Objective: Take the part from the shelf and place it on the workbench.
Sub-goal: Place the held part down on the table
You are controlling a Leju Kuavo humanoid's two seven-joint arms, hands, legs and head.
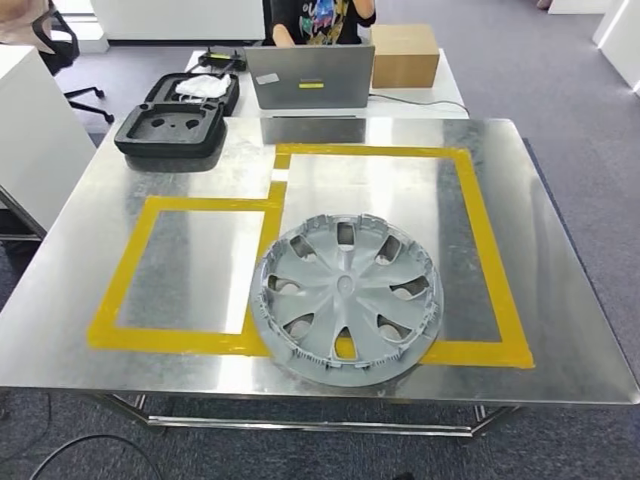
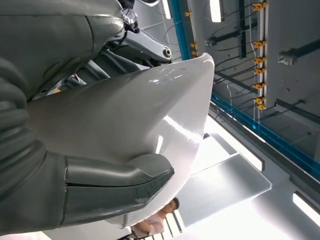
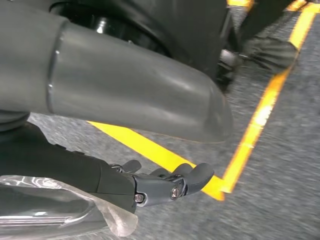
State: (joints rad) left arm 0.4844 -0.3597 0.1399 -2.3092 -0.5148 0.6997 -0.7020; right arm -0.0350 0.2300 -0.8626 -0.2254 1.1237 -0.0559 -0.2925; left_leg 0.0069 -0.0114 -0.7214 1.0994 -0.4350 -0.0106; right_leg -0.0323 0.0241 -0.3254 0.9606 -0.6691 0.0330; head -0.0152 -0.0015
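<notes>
A glossy white curved part [image 2: 151, 115] is gripped by my left hand [image 2: 86, 192], whose thick grey thumb [image 2: 124, 175] presses on its face; the ceiling shows behind it. My right hand [image 3: 113, 182] hangs over grey carpet, its dark fingers [image 3: 170, 182] stretched out and apart from the grey thumb [image 3: 132, 95], with floor showing between them. A clear plastic film [image 3: 56, 210] lies beside those fingers. The metal workbench [image 1: 528, 250] stands in front of me with two yellow tape rectangles [image 1: 483, 240]. A grey wheel cover [image 1: 347, 297] lies flat over the front of the larger rectangle.
Beyond the workbench are a black foam case [image 1: 177, 125], a laptop [image 1: 313, 77], a cardboard box [image 1: 404, 55] and a seated person [image 1: 321, 20]. A white table [image 1: 30, 130] and an office chair [image 1: 64, 45] stand at the left. Yellow floor tape [image 3: 256, 120] marks the carpet.
</notes>
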